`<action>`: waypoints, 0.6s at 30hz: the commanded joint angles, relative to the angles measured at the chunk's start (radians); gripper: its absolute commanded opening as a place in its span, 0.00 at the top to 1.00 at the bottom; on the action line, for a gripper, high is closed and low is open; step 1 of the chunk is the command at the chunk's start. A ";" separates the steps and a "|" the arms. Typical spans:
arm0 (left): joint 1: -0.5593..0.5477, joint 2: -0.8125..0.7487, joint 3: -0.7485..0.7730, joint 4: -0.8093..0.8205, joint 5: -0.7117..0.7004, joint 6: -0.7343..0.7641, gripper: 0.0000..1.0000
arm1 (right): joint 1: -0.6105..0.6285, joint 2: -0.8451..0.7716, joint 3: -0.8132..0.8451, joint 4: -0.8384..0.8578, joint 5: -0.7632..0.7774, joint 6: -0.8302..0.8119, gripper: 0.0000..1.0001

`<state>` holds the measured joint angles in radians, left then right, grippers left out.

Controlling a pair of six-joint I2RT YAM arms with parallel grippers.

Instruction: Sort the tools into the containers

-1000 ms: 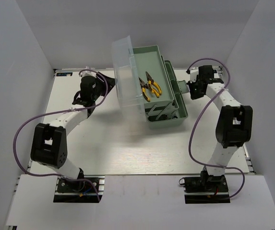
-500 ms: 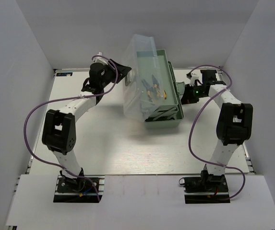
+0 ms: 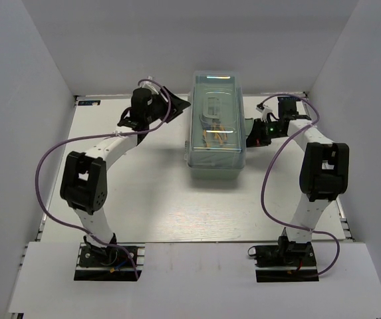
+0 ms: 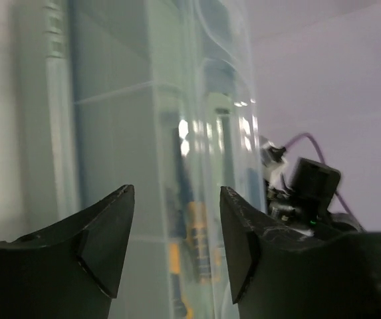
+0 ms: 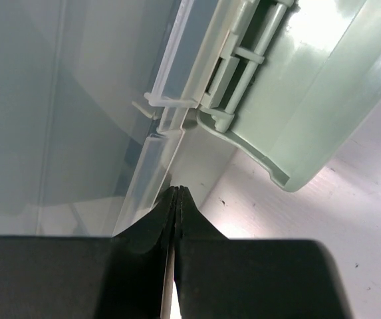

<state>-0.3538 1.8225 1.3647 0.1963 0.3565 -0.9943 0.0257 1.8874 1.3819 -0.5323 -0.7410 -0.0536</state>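
The pale green toolbox stands at the back middle of the table, its translucent clear lid lying flat over it. Yellow-handled pliers show dimly through the lid; any other tools are hidden. My left gripper hovers open just off the box's left side. In the left wrist view its fingers frame the lid wall, with the pliers blurred behind it. My right gripper is shut and empty. Its tips rest beside the lid's edge, below the green latch.
White walls close in the table on the left, back and right. Purple cables loop off both arms. The right arm's wrist shows beyond the box in the left wrist view. Bare white tabletop lies in front of the box.
The clear lid swung over from upright to flat on the toolbox. My left gripper followed it rightward, staying open. The right gripper has stayed shut at the box's right side.
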 commanded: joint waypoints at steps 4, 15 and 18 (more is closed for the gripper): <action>0.015 -0.355 -0.078 -0.283 -0.295 0.193 0.24 | 0.013 -0.025 -0.011 0.063 -0.064 0.046 1.00; -0.030 -0.177 -0.303 -0.175 -0.084 0.244 0.46 | 0.016 -0.177 -0.009 -0.011 0.496 -0.066 0.69; -0.051 -0.095 -0.282 -0.150 -0.074 0.256 0.60 | 0.010 -0.283 -0.124 0.060 0.561 -0.078 0.64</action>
<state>-0.3801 1.7275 1.0813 0.0319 0.2111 -0.7681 0.0448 1.7164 1.3174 -0.5217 -0.3359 -0.0898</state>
